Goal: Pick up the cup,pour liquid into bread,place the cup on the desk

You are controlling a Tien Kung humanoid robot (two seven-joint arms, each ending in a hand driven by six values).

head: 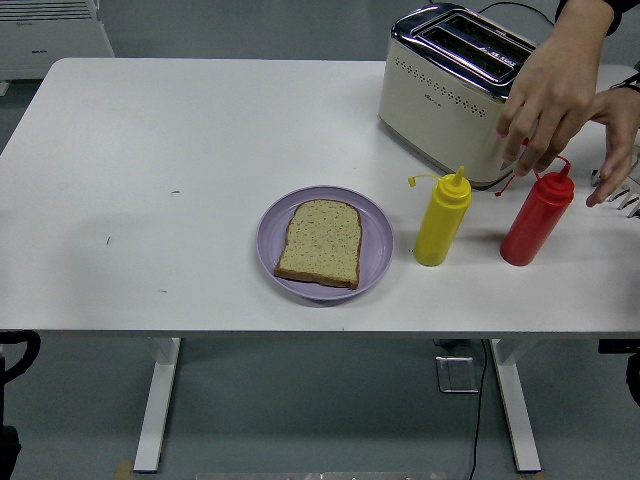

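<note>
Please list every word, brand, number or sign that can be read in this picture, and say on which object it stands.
No text can be read.
Toaster: a small dark mark on its cream side, too blurred to read.
White unit at the top left: a small mark, too small to read.
Yellow bottle, red bottle: no label visible.
</note>
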